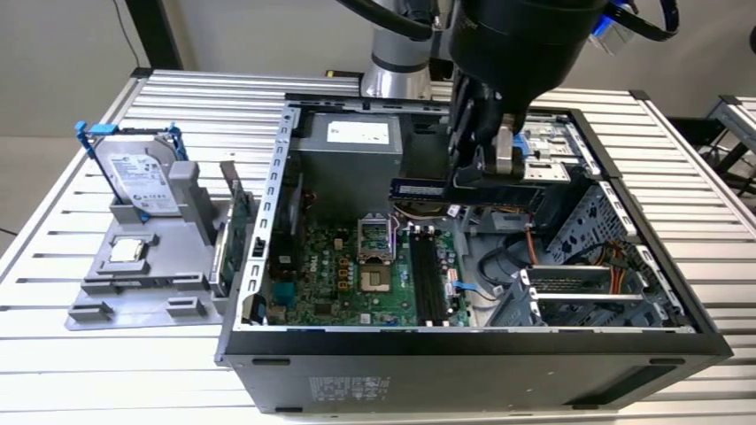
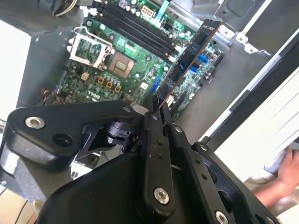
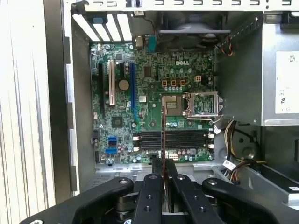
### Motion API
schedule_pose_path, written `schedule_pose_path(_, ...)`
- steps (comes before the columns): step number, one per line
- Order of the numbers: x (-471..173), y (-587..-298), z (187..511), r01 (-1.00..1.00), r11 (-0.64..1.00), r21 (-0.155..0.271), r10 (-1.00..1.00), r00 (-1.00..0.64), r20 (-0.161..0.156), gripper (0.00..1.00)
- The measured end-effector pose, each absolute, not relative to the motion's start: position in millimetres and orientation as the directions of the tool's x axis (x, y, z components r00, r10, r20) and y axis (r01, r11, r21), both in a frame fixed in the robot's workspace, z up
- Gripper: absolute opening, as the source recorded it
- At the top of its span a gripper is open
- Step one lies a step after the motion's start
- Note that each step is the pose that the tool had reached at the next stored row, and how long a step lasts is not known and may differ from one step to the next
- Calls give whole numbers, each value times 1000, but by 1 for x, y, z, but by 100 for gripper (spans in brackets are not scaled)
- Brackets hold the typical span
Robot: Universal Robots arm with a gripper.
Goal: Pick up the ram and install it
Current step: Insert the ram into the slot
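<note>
From where I am standing, the open computer case (image 1: 473, 372) is sitting closest, its black wall facing me, on a ribbed metal table (image 1: 709, 221). To the exterior view's left of it a grey holder (image 1: 88, 312) is carrying a small square silver chip (image 1: 127, 251) and, further back, a hard drive (image 1: 140, 177) standing upright in a blue frame.

Inside the case the green motherboard (image 1: 343, 274) is lying flat on the floor, and its long black slots (image 1: 428, 274) are sitting empty beside the open processor socket (image 1: 374, 237).

Above the board the gripper (image 2: 156, 106) is hanging inside the case with its black fingers (image 2: 164, 122) pinched tight on the middle of the ram (image 2: 192, 53). The dark stick is jutting out from the fingertips, and it is hovering in the air, clear of the board. In the exterior view one end of the ram is pointing toward the exterior view's left, over the far end of the slots. In the first wrist view it is showing edge-on as a thin line crossing the slots.

In the second wrist view, a person's hand (image 2: 286, 175) is resting outside the case wall.

Further back, the grey power supply (image 1: 354, 146) is filling the rear corner, and behind it the arm (image 1: 396, 62) is rising from the table's far edge.
</note>
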State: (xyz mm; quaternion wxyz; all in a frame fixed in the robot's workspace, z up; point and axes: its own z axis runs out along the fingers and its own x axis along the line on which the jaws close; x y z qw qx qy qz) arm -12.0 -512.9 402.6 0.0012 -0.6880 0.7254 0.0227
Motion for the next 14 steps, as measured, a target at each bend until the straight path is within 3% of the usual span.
schedule_pose_path(14,-8,-499,403,-998,52,31,-998,-53,-33,0)
